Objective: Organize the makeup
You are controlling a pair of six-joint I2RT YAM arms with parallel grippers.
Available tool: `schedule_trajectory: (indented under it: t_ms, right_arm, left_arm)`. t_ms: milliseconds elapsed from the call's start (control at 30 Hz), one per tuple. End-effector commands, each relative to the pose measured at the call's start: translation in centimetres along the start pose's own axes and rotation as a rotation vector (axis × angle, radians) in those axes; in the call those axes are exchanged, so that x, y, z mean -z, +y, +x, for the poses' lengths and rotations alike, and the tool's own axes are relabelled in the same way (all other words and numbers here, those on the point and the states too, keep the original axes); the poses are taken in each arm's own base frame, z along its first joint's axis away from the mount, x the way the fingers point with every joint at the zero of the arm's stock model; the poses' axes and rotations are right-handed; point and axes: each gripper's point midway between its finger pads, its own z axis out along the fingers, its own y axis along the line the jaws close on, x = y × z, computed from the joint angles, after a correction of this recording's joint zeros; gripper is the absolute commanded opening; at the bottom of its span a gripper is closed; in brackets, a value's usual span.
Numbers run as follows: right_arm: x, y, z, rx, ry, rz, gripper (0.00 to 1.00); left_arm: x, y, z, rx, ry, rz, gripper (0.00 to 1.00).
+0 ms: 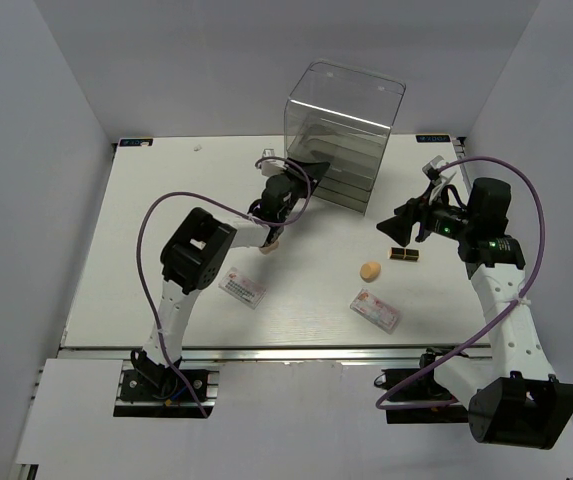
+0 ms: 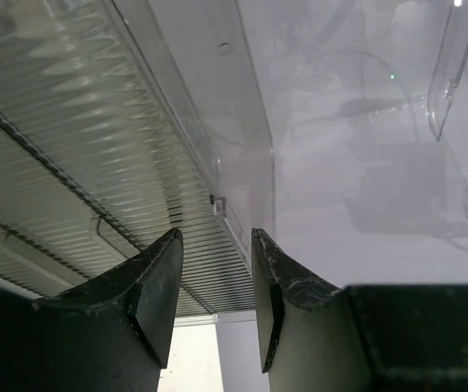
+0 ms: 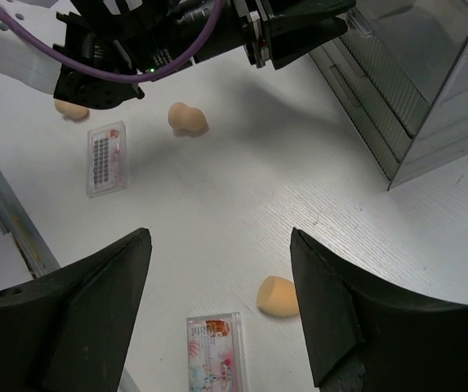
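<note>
My left hand (image 2: 216,302) is hard up against the ribbed drawer fronts (image 2: 78,163) of the clear drawer box (image 1: 341,135), with its jaws narrow and nothing between them. I read this as the lid-opening step. The next move needs the jaws closed on the clear lid's edge, then a swing of the lid. My right hand (image 3: 219,245) hovers wide and empty. The makeup lies loose on the surface (image 1: 166,200): sponges (image 3: 278,296), packets (image 3: 214,351). The packet print is too small to read.
</note>
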Motion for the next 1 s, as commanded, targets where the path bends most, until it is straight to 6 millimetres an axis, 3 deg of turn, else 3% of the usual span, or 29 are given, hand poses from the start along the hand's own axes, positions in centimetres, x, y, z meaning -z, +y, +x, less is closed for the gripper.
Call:
schedule_trajectory:
  t_ms: [0, 167, 400, 533, 767, 800, 967]
  right_arm:
    - [0.2, 0.0, -0.8, 0.058, -0.030, -0.004, 0.74]
    - [0.2, 0.0, -0.5, 0.056, -0.026, -0.002, 0.74]
    - [0.3, 0.0, -0.5, 0.062, -0.025, 0.000, 0.74]
    - [0.3, 0.0, -0.4, 0.064, -0.025, -0.003, 0.74]
    - [0.0, -0.2, -1.0, 0.009, -0.047, 0.008, 0.75]
    - [-0.1, -0.2, -1.1, -0.007, -0.053, 0.009, 0.77]
    - [-0.5, -1.5, -2.3, -0.096, -0.085, 0.060, 0.80]
  left_arm:
    - [-0.8, -3.4, -1.3, 0.031, -0.049, 0.074, 0.49]
    - [-1.1, -2.6, -1.5, 0.057, -0.059, 0.062, 0.47]
    - [-0.4, -2.4, -2.2, 0.097, -0.076, 0.088, 0.19]
    - [0.4, -3.5, -2.6, 0.105, -0.088, 0.127, 0.08]
    - [2.8, -6.2, -3.4, 0.121, -0.087, 0.207, 0.04]
    - [3.2, -7.3, -3.7, 0.125, -0.089, 0.233, 0.04]
    - [4.7, -9.3, -3.5, 0.130, -0.051, 0.277, 0.03]
